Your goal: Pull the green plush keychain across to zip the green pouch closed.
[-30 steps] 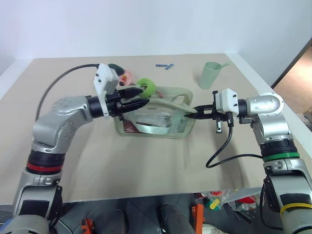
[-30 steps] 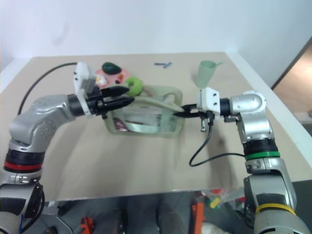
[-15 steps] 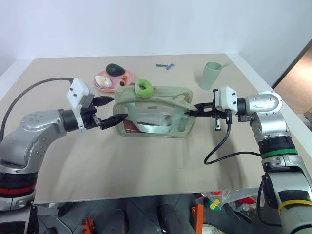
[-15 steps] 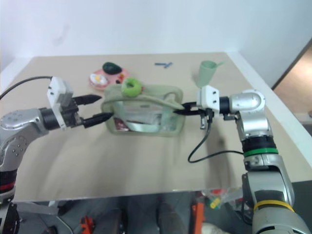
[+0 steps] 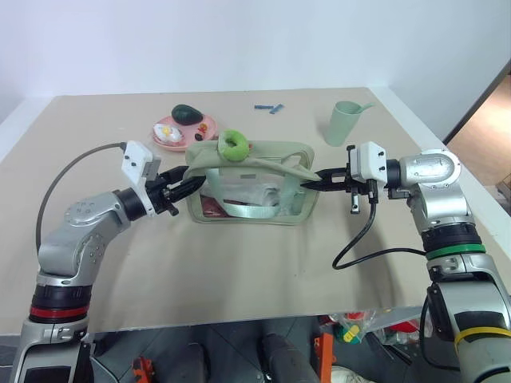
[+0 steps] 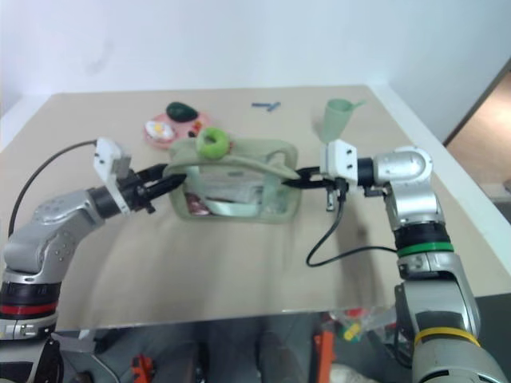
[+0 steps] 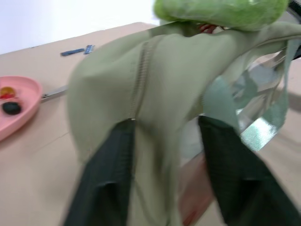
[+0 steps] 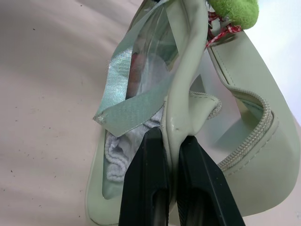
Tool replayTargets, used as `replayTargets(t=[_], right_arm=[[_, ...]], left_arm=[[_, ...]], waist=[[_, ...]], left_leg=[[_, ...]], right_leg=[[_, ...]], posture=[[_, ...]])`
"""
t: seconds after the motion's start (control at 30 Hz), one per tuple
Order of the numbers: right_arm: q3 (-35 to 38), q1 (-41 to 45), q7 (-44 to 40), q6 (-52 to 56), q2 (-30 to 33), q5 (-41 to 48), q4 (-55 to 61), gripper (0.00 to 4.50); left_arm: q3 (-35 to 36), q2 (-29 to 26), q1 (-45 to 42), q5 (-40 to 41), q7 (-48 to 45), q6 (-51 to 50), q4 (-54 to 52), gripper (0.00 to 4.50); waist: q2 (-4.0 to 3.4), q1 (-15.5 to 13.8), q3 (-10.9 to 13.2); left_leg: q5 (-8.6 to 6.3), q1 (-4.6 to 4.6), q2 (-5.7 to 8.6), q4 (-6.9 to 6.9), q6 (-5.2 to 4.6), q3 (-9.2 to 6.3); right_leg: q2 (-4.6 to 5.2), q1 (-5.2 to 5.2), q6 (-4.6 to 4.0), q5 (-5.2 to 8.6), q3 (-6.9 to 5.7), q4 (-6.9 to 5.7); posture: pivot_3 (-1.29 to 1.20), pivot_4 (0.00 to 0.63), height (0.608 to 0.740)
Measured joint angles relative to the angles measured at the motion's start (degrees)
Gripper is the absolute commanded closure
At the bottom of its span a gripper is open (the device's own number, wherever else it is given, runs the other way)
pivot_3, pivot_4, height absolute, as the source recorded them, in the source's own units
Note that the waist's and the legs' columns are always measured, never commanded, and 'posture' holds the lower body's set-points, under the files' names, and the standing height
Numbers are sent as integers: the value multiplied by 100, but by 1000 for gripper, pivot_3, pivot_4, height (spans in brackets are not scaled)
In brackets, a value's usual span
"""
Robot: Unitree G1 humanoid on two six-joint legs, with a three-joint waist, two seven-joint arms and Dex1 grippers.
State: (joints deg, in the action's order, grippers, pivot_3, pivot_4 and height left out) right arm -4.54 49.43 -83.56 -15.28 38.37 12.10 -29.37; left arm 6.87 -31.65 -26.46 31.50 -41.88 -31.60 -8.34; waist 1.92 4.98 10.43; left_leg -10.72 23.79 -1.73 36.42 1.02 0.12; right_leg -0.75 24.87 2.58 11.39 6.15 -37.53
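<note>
The green pouch (image 5: pixel 254 194) stands mid-table, its zipper top pulled taut. The green plush keychain (image 5: pixel 235 144) sits on top near the pouch's left end, also seen in the left wrist view (image 7: pixel 221 9). My left gripper (image 5: pixel 190 187) points level at that left end, fingers (image 7: pixel 110 174) parted, tips against the fabric and nothing clamped. My right gripper (image 5: pixel 314 182) is shut on the pouch's right end tab, which the right wrist view (image 8: pixel 170 136) shows pinched between its fingers.
Behind the pouch's left end are a pink plate (image 5: pixel 177 134) with toy food and a dark avocado toy (image 5: pixel 188 113). A pale green cup (image 5: pixel 344 122) stands at the back right, a small blue item (image 5: pixel 270 108) at the back. A black cable (image 5: pixel 359 239) droops from my right wrist.
My left gripper left the keychain, swung out left and down while opening wide, then narrowed and came back to the pouch's left end. The right gripper kept its hold.
</note>
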Motion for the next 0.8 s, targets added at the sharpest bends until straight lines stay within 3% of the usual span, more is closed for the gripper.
replayTargets(t=[0.1,0.4,0.57,0.8], right_arm=[[0,-25,7,527,74,34,247,3178],[228,-51,547,2032,124,412,1389,92],[285,441,1060,2785,-44,692,2288,37],[-56,604,1255,2807,-471,574,2440,37]], left_arm=[[1,53,-80,7,10,0,0,4454],[26,103,-92,34,33,-30,-20,4500],[-105,198,-39,113,84,-198,-322,4500],[-148,345,-29,125,279,-309,-470,4500]], waist=[[0,-2,0],[-1,-16,0],[-1,-19,1],[-1,-44,1]], left_leg=[[0,2,1,0,0,-1],[0,35,4,0,0,-5],[0,41,3,0,0,-10],[0,41,4,7,0,-8]], right_leg=[[1,0,0,0,-1,0],[3,25,4,1,-3,0],[2,29,4,1,-9,0],[3,27,7,-1,-7,0]], posture=[[0,150,740],[0,150,740],[0,150,740],[0,150,740]])
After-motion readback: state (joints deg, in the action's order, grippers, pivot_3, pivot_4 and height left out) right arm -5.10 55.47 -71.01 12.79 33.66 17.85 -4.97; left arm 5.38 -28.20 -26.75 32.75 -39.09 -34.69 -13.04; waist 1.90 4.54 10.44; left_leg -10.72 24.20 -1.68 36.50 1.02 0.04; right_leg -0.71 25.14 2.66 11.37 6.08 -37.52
